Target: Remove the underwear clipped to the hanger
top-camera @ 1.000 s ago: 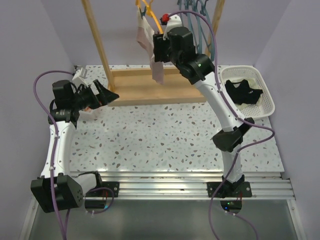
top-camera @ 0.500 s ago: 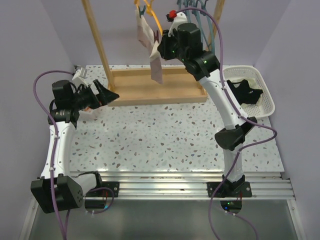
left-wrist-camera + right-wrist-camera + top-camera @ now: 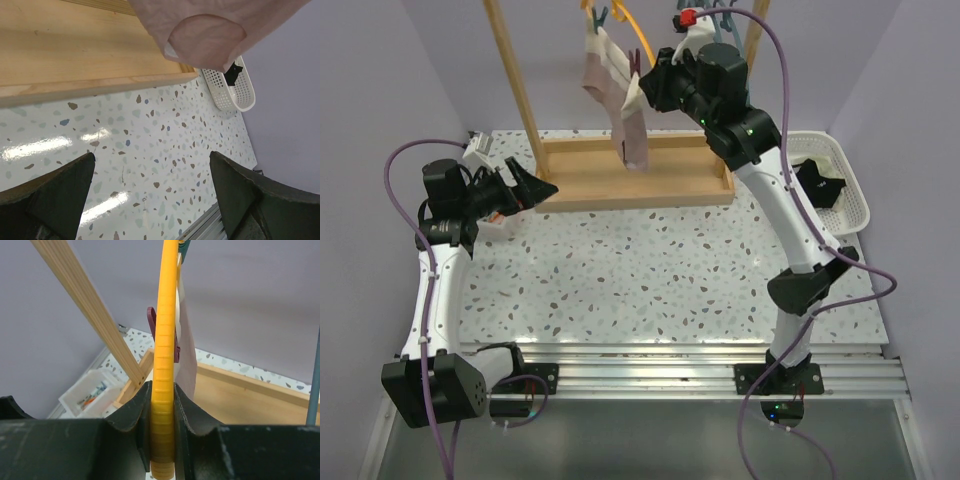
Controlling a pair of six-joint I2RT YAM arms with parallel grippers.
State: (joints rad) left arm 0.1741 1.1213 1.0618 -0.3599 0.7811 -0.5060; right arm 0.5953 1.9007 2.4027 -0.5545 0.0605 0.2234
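Between the two fingers (image 3: 125, 415) of the right hand (image 3: 162, 405) sits the yellow hanger (image 3: 165, 340). The fingers are drawn together and clamped on its ribbed rim, one on each side. The rim runs straight up and away from that hand, edge-on to the wrist camera.

Just beyond the grip, a dark red clip (image 3: 151, 320) bites the hanger. The pink underwear (image 3: 625, 110) hangs from the clip to the far side of the rim. A second, teal clip (image 3: 601, 17) pins its other corner higher up and further from the hand. The garment's long axis is close to vertical. Its top edge is at the hanger and its loose lower end points down toward the wooden base (image 3: 620, 185) below the right hand.

The left hand (image 3: 535, 188) is well above the bench (image 3: 640, 270), well apart from the hanger. Its fingers are spread wide, holding and touching nothing. It faces the near edge of the wooden base. From its wrist camera, the hem of the pink underwear shows above and ahead of it.

The black underwear (image 3: 823, 185) lies crumpled in the white basket (image 3: 855, 200). The basket sits on the bench, below and outward of the right hand, beside that arm.
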